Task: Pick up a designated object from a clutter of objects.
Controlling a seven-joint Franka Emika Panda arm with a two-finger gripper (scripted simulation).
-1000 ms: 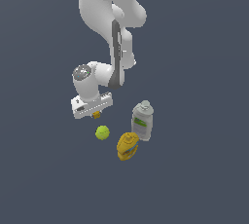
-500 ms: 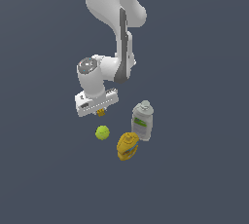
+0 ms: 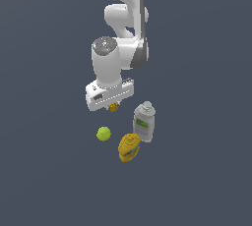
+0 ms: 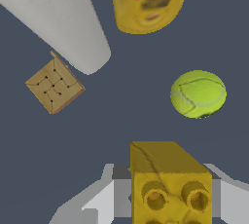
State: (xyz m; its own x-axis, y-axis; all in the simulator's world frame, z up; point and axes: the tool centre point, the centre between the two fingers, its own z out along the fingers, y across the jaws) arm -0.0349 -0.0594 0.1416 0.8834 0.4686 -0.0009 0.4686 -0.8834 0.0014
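My gripper (image 3: 113, 105) is shut on the tiny orange-yellow block (image 3: 114, 107) and holds it in the air above the floor. In the wrist view the block (image 4: 168, 169) sits between my grey fingers (image 4: 104, 201) and shows round darker holes on one face. The yellow-green ball (image 3: 103, 133) lies below the gripper, toward the exterior view's left. The grey-white bottle with a green label (image 3: 144, 123) stands at the exterior view's right. The yellow-orange rounded container (image 3: 129, 147) lies in front of the bottle.
The wrist view shows the ball (image 4: 198, 94), the container (image 4: 148, 1), the pale bottle (image 4: 58, 18), and a small brown wooden cube (image 4: 54, 85) on the dark floor beside the bottle. In the exterior view that cube is hidden.
The gripper has risen and shifted toward the exterior view's right, with the small block staying between its fingers. The ball, bottle and container have not moved.
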